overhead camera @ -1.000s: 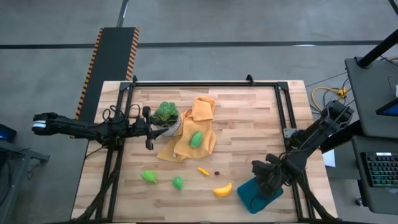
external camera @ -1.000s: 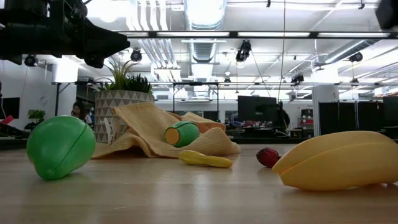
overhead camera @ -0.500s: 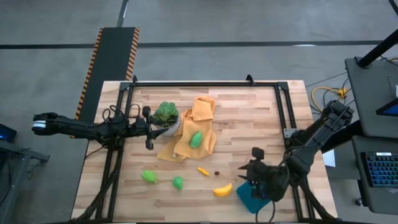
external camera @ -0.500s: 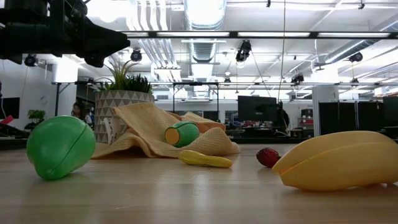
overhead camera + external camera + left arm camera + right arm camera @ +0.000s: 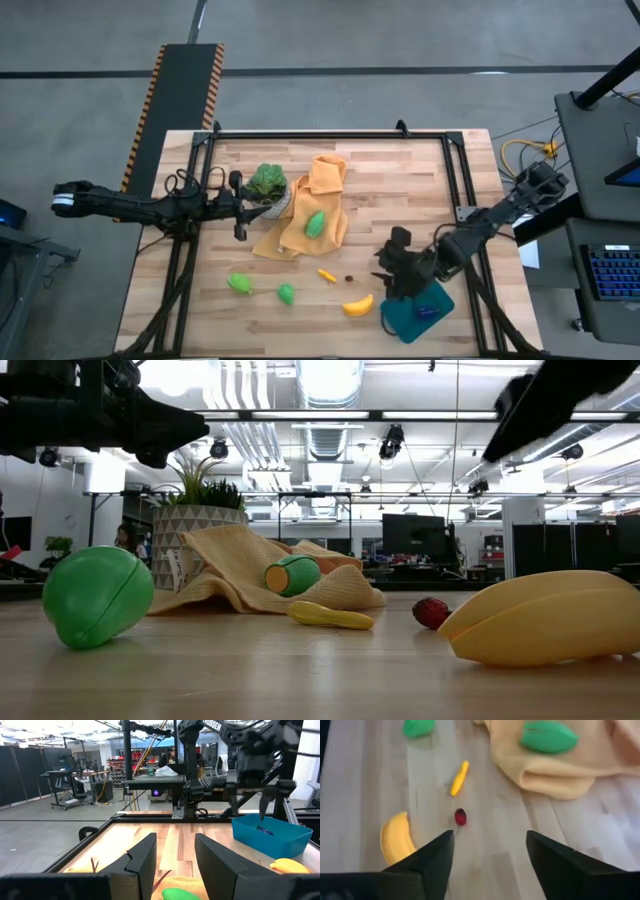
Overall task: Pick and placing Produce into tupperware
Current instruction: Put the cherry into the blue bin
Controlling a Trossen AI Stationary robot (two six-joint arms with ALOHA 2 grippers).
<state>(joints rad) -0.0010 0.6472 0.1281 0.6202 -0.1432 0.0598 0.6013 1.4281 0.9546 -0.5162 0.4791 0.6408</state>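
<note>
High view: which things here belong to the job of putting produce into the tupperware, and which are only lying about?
Job:
- tupperware, purple piece inside
- banana
- orange-yellow piece
- tiny red piece
- green piece on the cloth
- two green pieces on bare wood
- right gripper, open, beside the tupperware
- left gripper, open, waiting by the plant

Lying about:
- orange cloth
- potted plant

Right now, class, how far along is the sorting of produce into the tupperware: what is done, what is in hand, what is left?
Done: one dark purple piece lies in the teal tupperware.

In hand: nothing. The right claw hangs open above the table beside the tupperware; the left claw waits by the potted plant.

Left: the banana, a small red piece, a small orange-yellow piece, two green pieces on the wood and one on the orange cloth.
</note>
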